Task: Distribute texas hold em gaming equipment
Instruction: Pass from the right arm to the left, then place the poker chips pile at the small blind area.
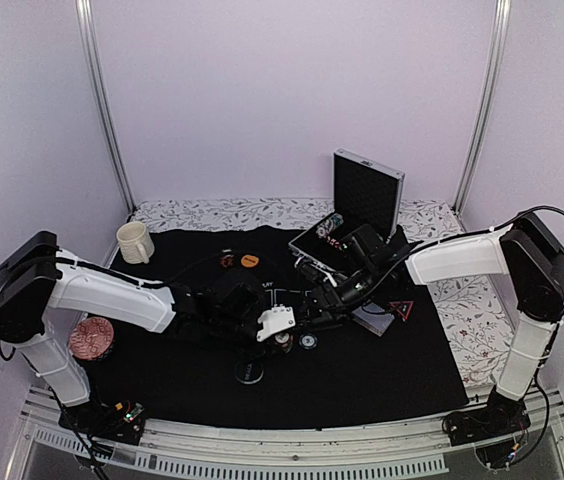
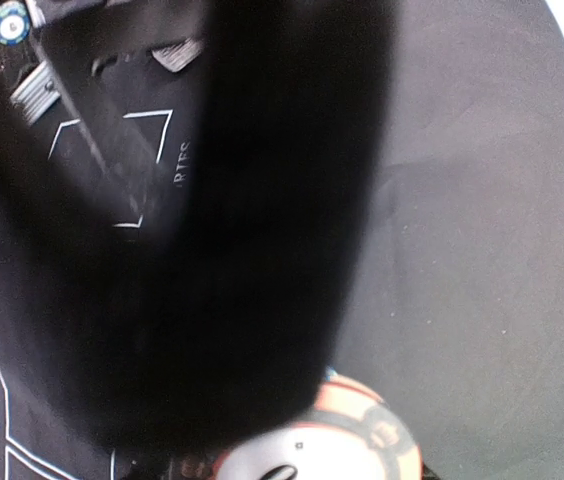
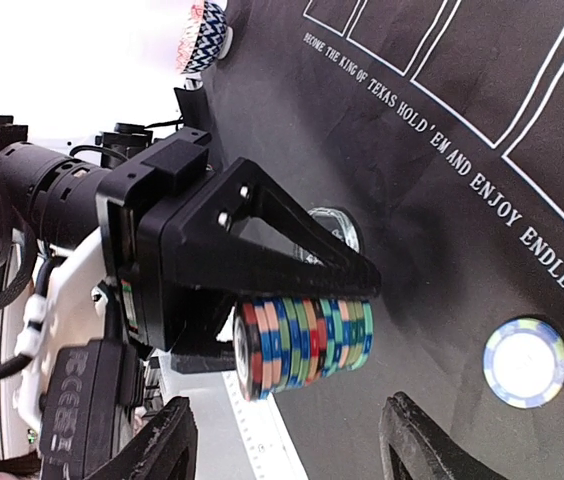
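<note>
My left gripper (image 1: 280, 333) is shut on a sideways stack of striped poker chips (image 3: 302, 338), red, blue, green and salmon. In the left wrist view one dark finger (image 2: 232, 250) fills most of the frame, and an end chip (image 2: 367, 430) shows at the bottom. My right gripper (image 3: 292, 450) is open, with its two fingertips (image 3: 167, 440) spread either side of the stack and just short of it, not touching. A lone blue-and-white chip (image 3: 525, 362) lies on the black mat (image 1: 382, 380). The red-edged triangle marker (image 1: 402, 308) and grey cards (image 1: 374, 319) lie right of centre.
An open silver case (image 1: 362, 195) stands at the back, right of centre, and a cream mug (image 1: 134, 242) at the back left. An orange disc (image 1: 250, 261) lies behind the grippers and a clear round disc (image 1: 249, 373) in front. A pink patterned disc (image 1: 92, 338) sits on the mat near its left edge.
</note>
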`<action>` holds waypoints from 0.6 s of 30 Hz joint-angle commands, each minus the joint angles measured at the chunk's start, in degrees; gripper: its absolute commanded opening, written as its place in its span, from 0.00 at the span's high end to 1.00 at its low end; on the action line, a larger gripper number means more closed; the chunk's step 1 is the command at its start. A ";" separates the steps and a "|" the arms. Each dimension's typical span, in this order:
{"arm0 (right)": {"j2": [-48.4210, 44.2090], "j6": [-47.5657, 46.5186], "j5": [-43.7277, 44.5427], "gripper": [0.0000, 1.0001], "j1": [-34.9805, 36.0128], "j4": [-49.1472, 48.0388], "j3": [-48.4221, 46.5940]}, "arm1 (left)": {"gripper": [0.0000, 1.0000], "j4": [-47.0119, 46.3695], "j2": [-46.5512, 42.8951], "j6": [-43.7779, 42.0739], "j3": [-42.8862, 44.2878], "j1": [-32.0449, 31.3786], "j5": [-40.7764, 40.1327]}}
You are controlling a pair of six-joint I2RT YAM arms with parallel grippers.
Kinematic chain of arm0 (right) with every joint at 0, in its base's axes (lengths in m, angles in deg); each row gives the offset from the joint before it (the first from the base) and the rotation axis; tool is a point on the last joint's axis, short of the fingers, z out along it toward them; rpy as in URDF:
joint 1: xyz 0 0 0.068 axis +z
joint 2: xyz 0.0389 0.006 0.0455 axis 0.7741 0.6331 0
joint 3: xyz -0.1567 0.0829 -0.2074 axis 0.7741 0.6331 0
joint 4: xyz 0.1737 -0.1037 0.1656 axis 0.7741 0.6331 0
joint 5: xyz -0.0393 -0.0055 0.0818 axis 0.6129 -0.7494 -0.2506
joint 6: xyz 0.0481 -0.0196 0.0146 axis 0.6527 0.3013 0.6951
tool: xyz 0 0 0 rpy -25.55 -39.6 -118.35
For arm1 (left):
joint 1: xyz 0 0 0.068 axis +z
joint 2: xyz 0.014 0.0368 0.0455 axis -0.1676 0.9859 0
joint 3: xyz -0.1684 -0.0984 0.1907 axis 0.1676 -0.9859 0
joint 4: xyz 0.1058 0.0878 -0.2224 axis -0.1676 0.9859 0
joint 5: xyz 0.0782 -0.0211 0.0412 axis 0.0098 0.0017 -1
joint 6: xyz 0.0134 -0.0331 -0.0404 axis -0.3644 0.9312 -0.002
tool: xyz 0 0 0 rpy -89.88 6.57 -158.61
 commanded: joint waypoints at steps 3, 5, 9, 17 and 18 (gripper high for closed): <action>-3.67 -2.14 2.35 0.35 -0.77 2.94 -1.15 | 1.00 -2.28 -1.29 2.36 -0.60 1.40 -1.26; -4.40 -2.44 3.09 0.35 -1.29 3.78 -1.26 | 1.00 -2.28 -2.08 3.48 -1.26 1.97 -1.86; -6.28 -3.55 4.56 0.35 -2.85 5.68 -1.37 | 1.00 -2.01 -4.43 6.28 -2.89 3.44 -3.99; -9.97 -7.02 7.96 0.35 -6.12 10.04 -1.70 | 1.00 1.42 -9.33 13.70 -6.12 8.02 -9.80; -10.37 -7.46 8.34 0.35 -6.38 10.58 -1.71 | 1.00 2.20 -9.81 14.64 -6.09 8.82 -10.50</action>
